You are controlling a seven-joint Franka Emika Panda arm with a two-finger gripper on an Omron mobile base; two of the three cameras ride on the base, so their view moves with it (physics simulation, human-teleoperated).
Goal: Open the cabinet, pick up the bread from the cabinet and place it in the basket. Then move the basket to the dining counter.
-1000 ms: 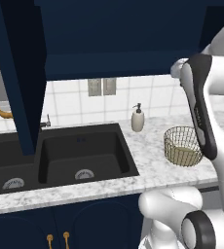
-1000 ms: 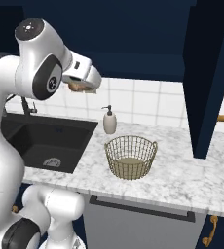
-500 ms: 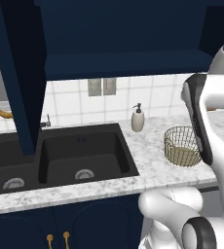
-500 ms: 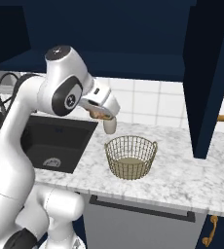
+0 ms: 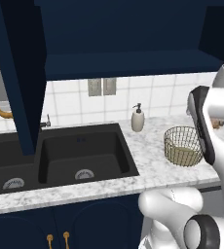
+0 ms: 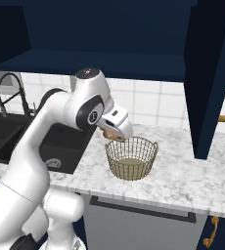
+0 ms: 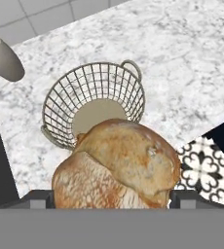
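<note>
In the left base view the basket (image 5: 183, 146), a round tan-gold wire mesh bowl tapering to a solid pale base, stands on the marble worktop (image 5: 148, 160) to the right of the black double sink (image 5: 60, 158), closer to the front edge than the cream soap dispenser (image 5: 138, 118) by the tiled back wall; the open cabinet (image 5: 119, 53) hangs dark and matte above, and the arm's dark forearm covers the basket's right rim. In the right base view the gripper (image 6: 115, 135) hangs just above the basket's left rim, clasping the bread (image 6: 111, 133), of which a brown edge peeks out below the white hand. In the hand view the roll fills the lower middle, golden, crusty and lumpy with a floury split, wedged between the two dark fingertips (image 7: 41, 198), jaws spread wide on it; the basket sits beyond it, its thin wire loop handle toward the open marble, mouth partly hidden by the roll. To do this step well, I judge the hand should shift further over the basket's centre before lowering, since it now sits nearer one rim; then let go low, so the roll drops onto the flat base rather than catching or tipping the light wire wall.
</note>
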